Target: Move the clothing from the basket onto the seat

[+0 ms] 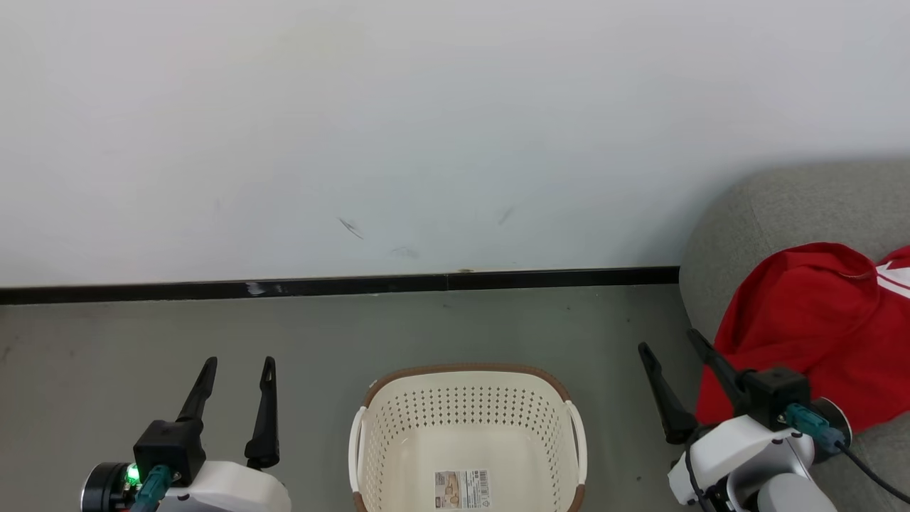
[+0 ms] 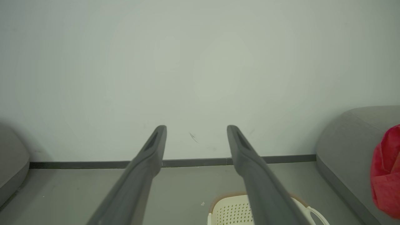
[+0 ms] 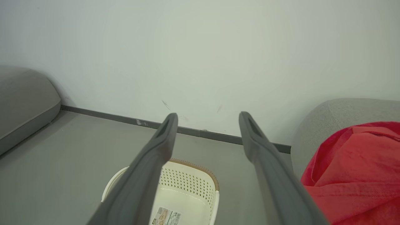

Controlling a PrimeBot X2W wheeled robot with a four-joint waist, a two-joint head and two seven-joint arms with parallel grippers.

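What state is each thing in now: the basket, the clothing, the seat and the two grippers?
basket, upright on the floor, empty except for a paper label.
clothing, lying crumpled on the seat.
seat, bearing the clothing.
left gripper, open, holding nothing.
right gripper, open, holding nothing.

left end effector point(image 1: 239, 361) fingers spread, right end effector point(image 1: 668, 340) fingers spread
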